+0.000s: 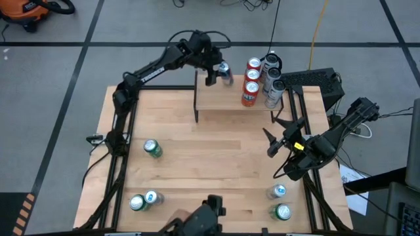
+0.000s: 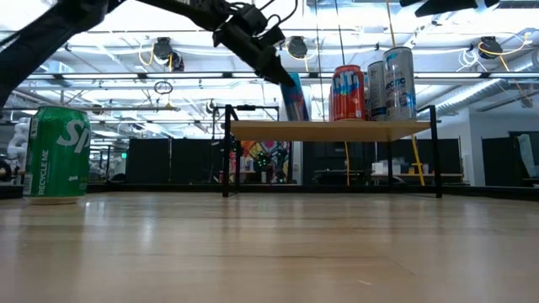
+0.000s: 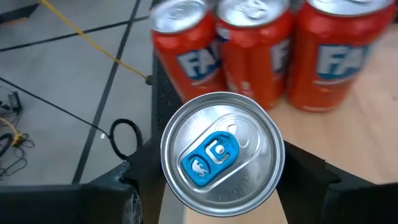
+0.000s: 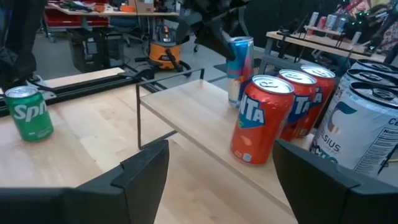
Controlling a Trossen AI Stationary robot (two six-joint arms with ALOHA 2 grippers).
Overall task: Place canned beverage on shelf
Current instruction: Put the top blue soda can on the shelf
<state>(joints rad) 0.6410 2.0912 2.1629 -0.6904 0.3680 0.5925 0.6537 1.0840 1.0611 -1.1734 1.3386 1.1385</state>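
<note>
My left gripper (image 1: 216, 71) reaches over the far left corner of the shelf (image 1: 226, 108) and is shut on a blue-and-silver can (image 1: 226, 73). In the low view the can (image 2: 295, 97) tilts, its base at the level of the shelf top (image 2: 337, 129); whether it rests there I cannot tell. Three red cans (image 1: 251, 80) and three white-and-silver cans (image 1: 273, 75) stand upright on the shelf's far right part. My right gripper (image 1: 279, 134) is open and empty, off the shelf's near right corner. My left gripper pinches the can between its two fingers, one finger (image 3: 134, 180) on each side, just below the top rim (image 3: 166, 163). The fingers come from above, slanting from the table's left. The can hangs tilted below them, its silver lid with the blue tab (image 3: 211, 158) facing the wrist.
Green cans stand on the tabletop: one at the left (image 1: 152, 148), one at the near left (image 1: 143, 200), one at the near right (image 1: 280, 202). The shelf's near left part is bare wood. A black case (image 1: 315, 82) sits beyond the shelf's right end.
</note>
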